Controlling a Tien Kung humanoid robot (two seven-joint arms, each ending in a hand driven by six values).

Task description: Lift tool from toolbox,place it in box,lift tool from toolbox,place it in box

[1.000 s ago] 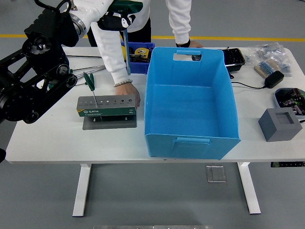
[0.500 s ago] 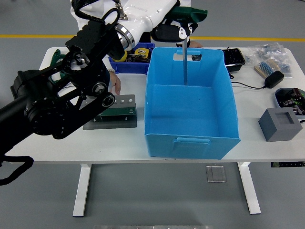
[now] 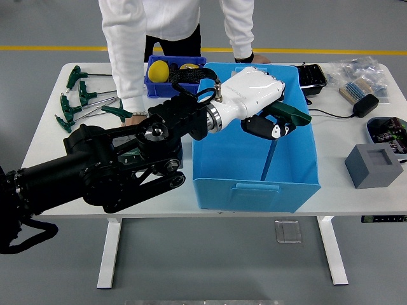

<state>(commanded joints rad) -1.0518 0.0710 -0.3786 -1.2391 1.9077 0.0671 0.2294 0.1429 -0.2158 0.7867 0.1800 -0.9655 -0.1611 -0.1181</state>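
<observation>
The robot's left hand (image 3: 257, 105) reaches in over the blue box (image 3: 254, 188), its fingers wrapped around the green handle of a T-shaped tool (image 3: 283, 121) whose shaft slants down toward 7 o'clock into the box. The main risk from here is a rough release: the tool is tilted and appears still above the box floor, so letting go now could let it bounce or jab the thin box wall, and the bulky forearm crossing the box's 9 o'clock rim could nudge the box on the table (image 3: 356, 197). The arm also hides the toolbox at 9 o'clock of the box, so a blind withdrawal might clip it. A person (image 3: 133, 57) stands at 12 o'clock with a hand on the table near the spare green tools (image 3: 86, 101). Compared with half a second ago, the tool has dropped from upright above the box to slanted inside it.
</observation>
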